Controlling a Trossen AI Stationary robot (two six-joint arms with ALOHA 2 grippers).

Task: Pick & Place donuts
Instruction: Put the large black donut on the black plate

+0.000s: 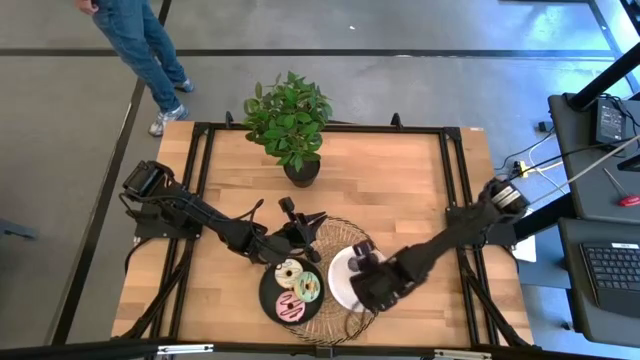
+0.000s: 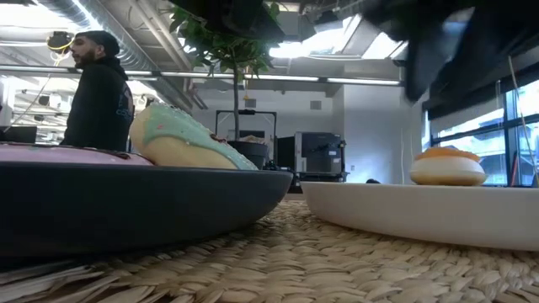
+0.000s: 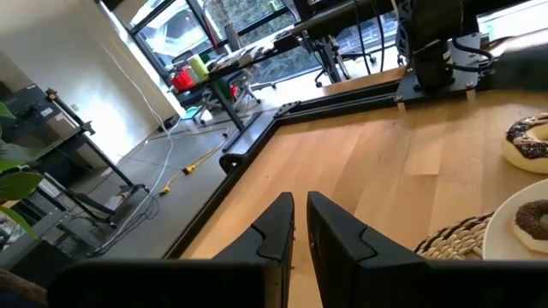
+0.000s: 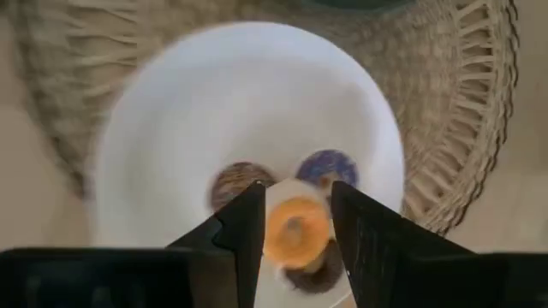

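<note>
High view, right tool [image 1: 368,268]: hovering over the white plate [image 1: 340,285], which is lying on the woven mat [image 1: 345,235] at about 6 o'clock on the tabletop [image 1: 390,185]; the arm is hiding the plate's contents here.
High view, left tool [image 1: 300,222]: sitting at 12 o'clock of the black plate [image 1: 268,298], apart from the donuts.
High view, black plate: carrying the cream-white donut [image 1: 290,272], the mint-green donut [image 1: 308,288] and the pink donut [image 1: 290,307], all at 9 o'clock of the right tool.
High view, surroundings: a potted plant [image 1: 289,120] is standing at 12 o'clock on the tabletop; a person [image 1: 140,40] is standing on the floor beyond the 11 o'clock corner.
Low view: the mint-green donut [image 2: 189,139] is leaning tilted on the black plate [image 2: 143,198]; the orange donut [image 2: 448,166] is sitting on the white plate [image 2: 421,210]; a person [image 2: 97,88] is standing in the room behind.
Left wrist view, left tool [image 3: 300,224]: fingers are standing narrowly apart with nothing between them; a sprinkled chocolate donut [image 3: 529,141] is lying on the bare tabletop and another [image 3: 533,216] is lying on a white plate's edge, both well off to the side.
Right wrist view, right tool [image 4: 297,224]: fingers are partly open, gripping nothing; the orange donut [image 4: 295,231] is lying directly between and beneath them on the white plate [image 4: 214,103], with the brown donut [image 4: 233,181] and purple donut [image 4: 325,167] just beside it.
</note>
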